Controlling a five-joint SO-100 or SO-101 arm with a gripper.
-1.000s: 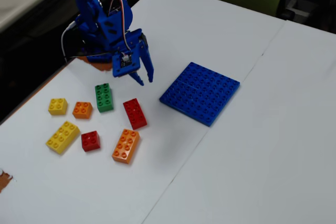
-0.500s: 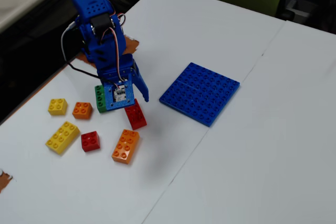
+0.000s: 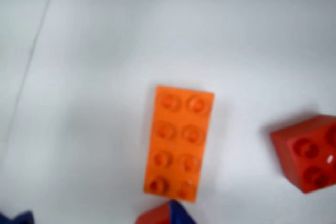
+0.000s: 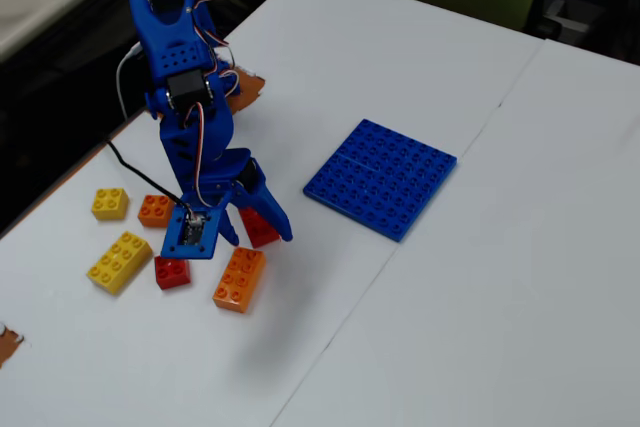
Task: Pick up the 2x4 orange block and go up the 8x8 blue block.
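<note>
The 2x4 orange block (image 3: pixel 178 142) lies flat and studs up on the white table, in the middle of the wrist view. In the fixed view it (image 4: pixel 240 279) lies just in front of the blue arm. My gripper (image 3: pixel 98 216) is open and empty; only its two blue fingertips (image 3: pixel 181 213) show at the bottom edge, short of the block's near end. In the fixed view the gripper (image 4: pixel 260 240) hangs just above and behind the block. The 8x8 blue block (image 4: pixel 380 177), a flat plate, lies to the right, apart from everything.
A red brick (image 4: pixel 260 227) sits between my fingers, next to the orange block's end; its corner shows in the wrist view (image 3: pixel 155 214). A small red brick (image 4: pixel 172 272) (image 3: pixel 310 153), a small orange one (image 4: pixel 155 210) and two yellow ones (image 4: pixel 119 261) lie left. A table seam (image 4: pixel 400 237) runs diagonally.
</note>
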